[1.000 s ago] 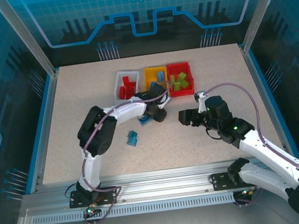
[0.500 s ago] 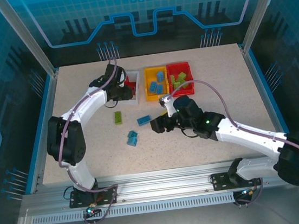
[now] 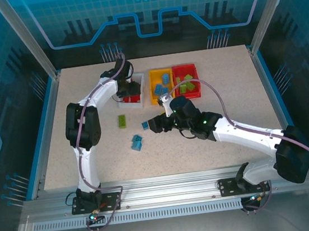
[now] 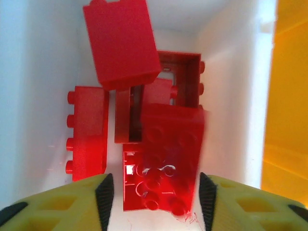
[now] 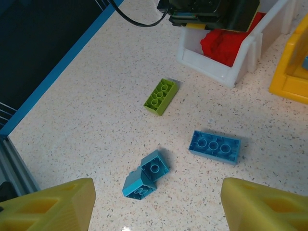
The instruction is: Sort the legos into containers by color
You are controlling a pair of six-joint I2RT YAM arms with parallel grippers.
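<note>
a: where's the left gripper (image 3: 124,87)?
b: right over the white bin (image 3: 132,102), pointing down into it. in its wrist view the fingers (image 4: 57,204) stand apart. a red brick (image 4: 171,149) sits between them, blurred, well clear of one pad and close by the other. not pinched.
a: what else is in the white bin?
b: more red bricks. one is a hollow square frame (image 4: 192,79) against the bin's wall.
a: and the right gripper (image 3: 153,124)?
b: jaws wide, nothing in them. it hangs over the table on the white bin's near side, toward the arm bases.
a: loose legos?
b: three lots, all on that same near side of the white bin. a lime green brick (image 5: 161,96) lies closest and a long blue brick (image 5: 215,147) further out. two small blue bricks (image 5: 144,175), touching each other, are furthest.
a: the other bins?
b: the orange-yellow bin (image 3: 153,90) is just beside the white bin and holds blue bricks. the red bin (image 3: 194,94) is one place further from the white bin and holds green bricks.
</note>
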